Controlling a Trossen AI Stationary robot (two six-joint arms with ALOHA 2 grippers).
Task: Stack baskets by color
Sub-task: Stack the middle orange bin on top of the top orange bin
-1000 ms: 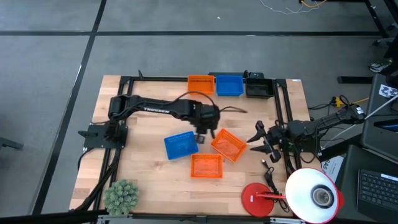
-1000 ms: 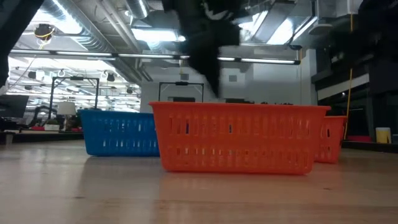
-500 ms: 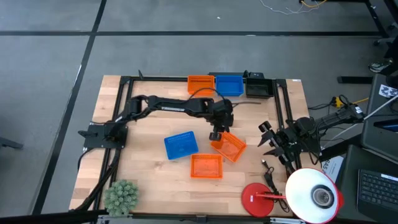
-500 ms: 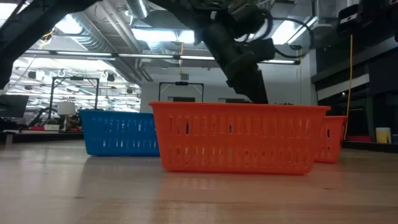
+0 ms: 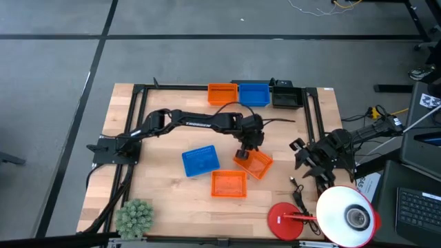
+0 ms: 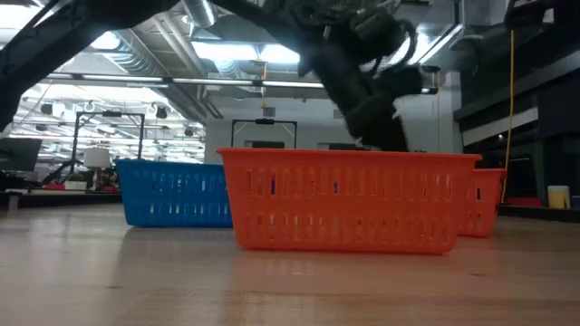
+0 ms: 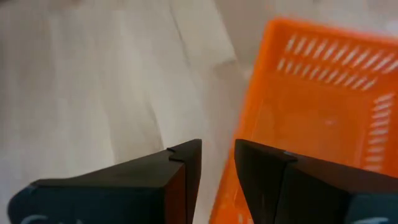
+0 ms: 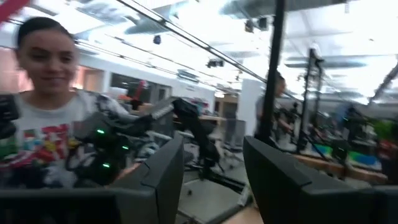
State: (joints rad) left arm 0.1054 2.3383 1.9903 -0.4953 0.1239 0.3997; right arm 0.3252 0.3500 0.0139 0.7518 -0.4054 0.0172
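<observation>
L gripper [image 5: 244, 149] sits mid-frame in the high view, fingers [image 7: 180, 168] open a narrow gap, straddling the wall of the tilted orange basket [image 5: 253, 161], prob. lined up to pinch that rim; nothing held yet. Likely bound for the orange basket in the top row. Blue basket [image 5: 200, 160] lies left of both loose orange ones. Row at frame top: orange [image 5: 222, 93], blue [image 5: 253, 94], black [image 5: 286, 98], apparently stack spots. R gripper [image 5: 304, 153] waits at right edge of tabletop [image 5: 165, 196], fingers wide, empty.

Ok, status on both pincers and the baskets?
Left pincer open, straddling tilted orange basket wall. Right pincer open, idle at table's right edge. Nothing in the way.
</observation>
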